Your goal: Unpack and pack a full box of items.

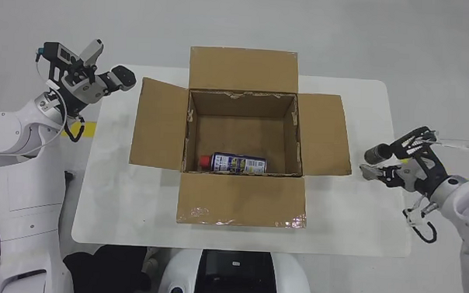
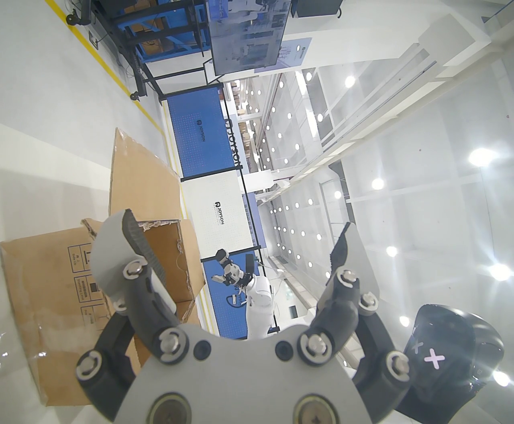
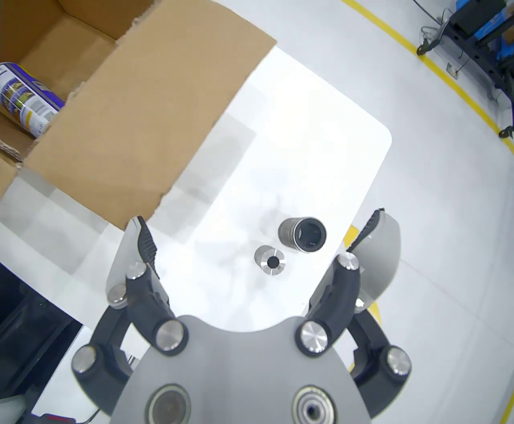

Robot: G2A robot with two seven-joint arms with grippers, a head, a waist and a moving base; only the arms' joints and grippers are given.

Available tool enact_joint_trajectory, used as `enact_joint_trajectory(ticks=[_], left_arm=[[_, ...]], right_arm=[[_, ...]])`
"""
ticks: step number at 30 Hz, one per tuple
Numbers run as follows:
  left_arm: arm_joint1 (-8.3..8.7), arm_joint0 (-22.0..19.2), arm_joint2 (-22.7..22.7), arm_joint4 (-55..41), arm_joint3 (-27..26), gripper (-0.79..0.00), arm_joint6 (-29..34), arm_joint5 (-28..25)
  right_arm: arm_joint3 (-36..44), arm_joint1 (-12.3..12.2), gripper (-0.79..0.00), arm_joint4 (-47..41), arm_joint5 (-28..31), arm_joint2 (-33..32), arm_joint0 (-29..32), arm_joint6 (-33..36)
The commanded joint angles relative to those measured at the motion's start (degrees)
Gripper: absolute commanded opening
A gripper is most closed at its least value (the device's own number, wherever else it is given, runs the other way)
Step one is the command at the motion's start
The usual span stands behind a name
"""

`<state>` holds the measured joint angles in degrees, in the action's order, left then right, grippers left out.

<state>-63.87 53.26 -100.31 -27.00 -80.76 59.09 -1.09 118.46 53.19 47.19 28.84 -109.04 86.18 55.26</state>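
While one can (image 1: 238, 163) is lying in the box (image 1: 240, 203) beyond our open right gripper (image 3: 257, 225), with two cylinders (image 3: 302, 234) seemingly unpacked beneath it, we are holding the left gripper (image 2: 239, 233) open too.

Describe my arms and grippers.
White shells on left arm and right arm, black cables looping near the wrists. Matching left gripper and right gripper: grey plate, black linkages, silver bolts, pale grey jaws with black ribbed lining.

Left tool (image 2: 237, 233): far left of scene, raised, apparently tilted upward; fingers spread wide, empty.
Right tool (image 3: 257, 225): right of scene, angled downward; fingers spread wide, empty.
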Motion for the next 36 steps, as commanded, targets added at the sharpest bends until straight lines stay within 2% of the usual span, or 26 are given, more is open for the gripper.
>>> enact_joint_trajectory(ticks=[1,7,15,26,36], left_arm=[[0.0,0.0,0.0,0.0,0.0,0.0,0.0,0.0],[0.0,0.0,0.0,0.0,0.0,0.0,0.0,0.0],[0.0,0.0,0.0,0.0,0.0,0.0,0.0,0.0],[0.0,0.0,0.0,0.0,0.0,0.0,0.0,0.0],[0.0,0.0,0.0,0.0,0.0,0.0,0.0,0.0]], right_arm=[[-0.9,-0.1,0.0,-1.1,0.4,-0.4,1.0,0.7],[-6.5,-0.3,0.0,-4.9,0.7,0.5,1.6,0.1],[-14.2,-0.5,0.0,-4.7,-0.6,2.9,-0.4,-2.3],[-21.0,-0.7,0.0,-3.4,-2.8,5.0,-1.8,-5.8],[-26.0,-1.0,0.0,-3.0,-1.5,7.5,-4.8,-6.3]])
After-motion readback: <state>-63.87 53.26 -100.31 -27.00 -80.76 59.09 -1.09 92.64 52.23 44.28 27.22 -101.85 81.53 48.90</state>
